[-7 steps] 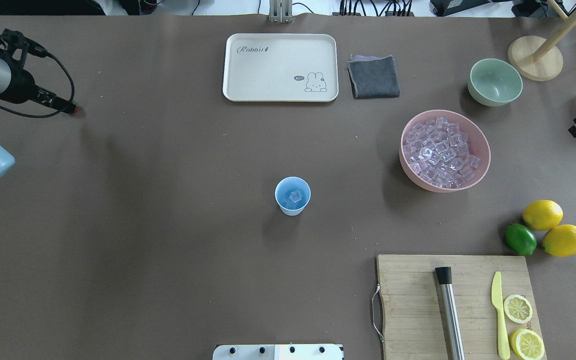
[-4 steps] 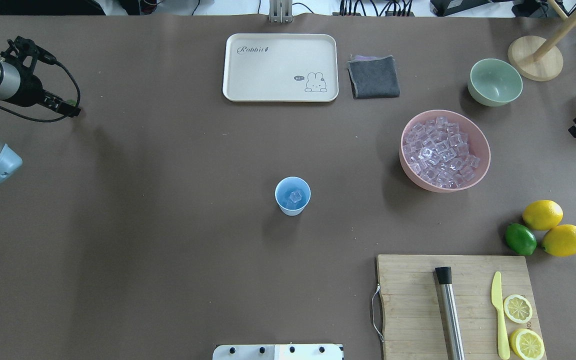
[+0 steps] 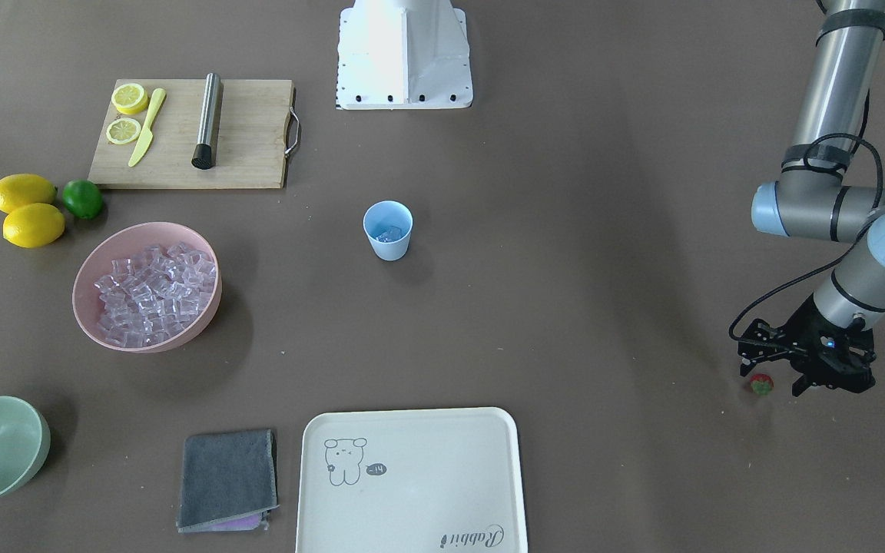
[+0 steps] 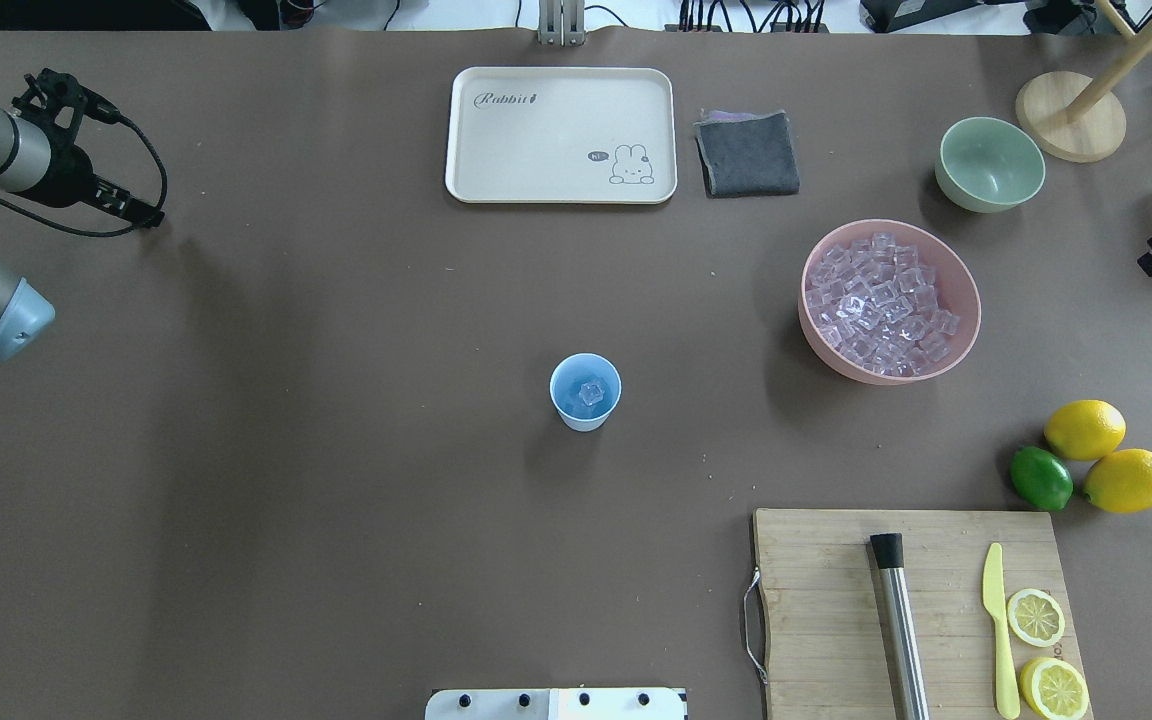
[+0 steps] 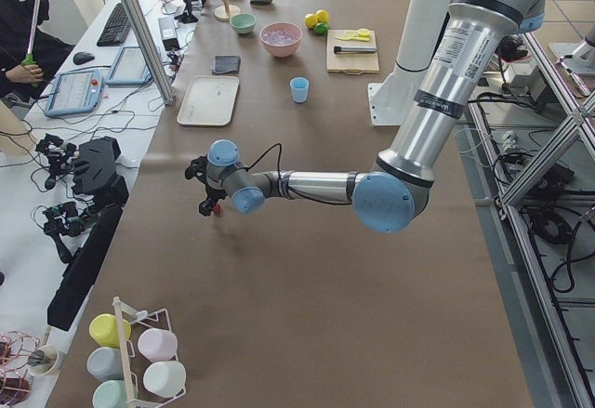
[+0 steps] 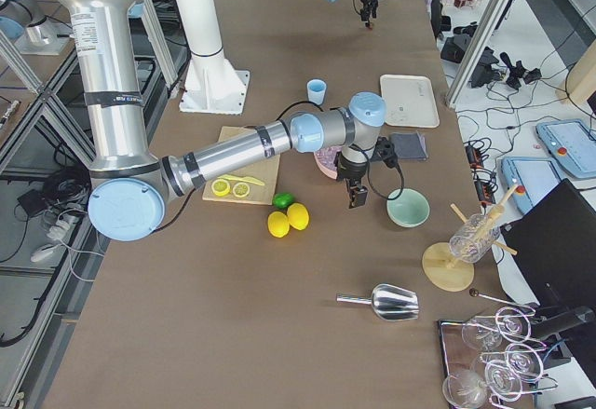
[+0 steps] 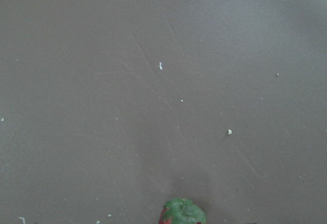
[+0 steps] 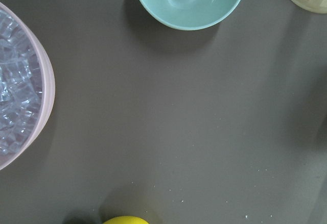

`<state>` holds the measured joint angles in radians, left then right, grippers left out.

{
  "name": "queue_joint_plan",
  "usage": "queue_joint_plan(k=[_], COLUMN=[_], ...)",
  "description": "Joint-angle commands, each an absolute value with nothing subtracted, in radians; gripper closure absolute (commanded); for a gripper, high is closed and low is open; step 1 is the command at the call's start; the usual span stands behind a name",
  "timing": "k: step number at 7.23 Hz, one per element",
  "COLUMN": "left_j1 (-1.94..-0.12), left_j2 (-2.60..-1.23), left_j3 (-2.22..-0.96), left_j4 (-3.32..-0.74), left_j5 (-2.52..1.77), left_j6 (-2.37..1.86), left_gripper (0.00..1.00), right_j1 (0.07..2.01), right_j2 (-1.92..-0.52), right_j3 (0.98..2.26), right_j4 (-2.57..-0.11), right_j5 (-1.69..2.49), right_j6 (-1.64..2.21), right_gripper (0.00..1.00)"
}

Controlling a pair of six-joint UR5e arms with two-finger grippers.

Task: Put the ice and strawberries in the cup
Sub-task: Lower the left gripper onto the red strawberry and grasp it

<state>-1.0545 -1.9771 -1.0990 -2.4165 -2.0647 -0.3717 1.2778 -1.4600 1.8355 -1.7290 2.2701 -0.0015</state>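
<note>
Right, closest to the base, the cup (image 3: 390, 247) stands mid-way across the table (image 4: 336, 450) with an ice cube (image 4: 591, 392) already inside, so the ice half looks started, maybe done. Further out, the pink bowl (image 4: 976, 300) holds the heaped ice (image 4: 881, 305); the right end effector (image 6: 356, 202) hangs beside it, released or clenched I cannot tell. Farthest, at the left edge, the left end effector (image 4: 148, 213) is still open beside the strawberry (image 3: 761, 384), well apart from the cup. What's left, I'd say: grip that berry, carry it across and drop it in.
</note>
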Motion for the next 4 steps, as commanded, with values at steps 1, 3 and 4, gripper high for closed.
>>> queue_joint_plan(k=[1,3,4], left_j1=[-1.054,-1.054,-1.054], left_j2=[-1.982,-1.983,-1.986], left_j3=[-1.085,-1.081,-1.078], left_j4=[-2.416,-2.416,-2.416], left_j5=[-2.065,-2.065,-2.065], left_j6=[-0.379,-0.387,-0.387], left_gripper=[0.26,0.27,0.31], right_j1=[1.278,1.278,1.278], right_j2=[-1.460,-1.457,-1.457], right_j3=[1.835,1.836,1.836], right_j4=[-1.729,-1.730,-1.730], right_j5=[2.270,2.270,2.270], right_j6=[-0.002,-0.002,-0.002], right_gripper=[0.01,0.01,0.01])
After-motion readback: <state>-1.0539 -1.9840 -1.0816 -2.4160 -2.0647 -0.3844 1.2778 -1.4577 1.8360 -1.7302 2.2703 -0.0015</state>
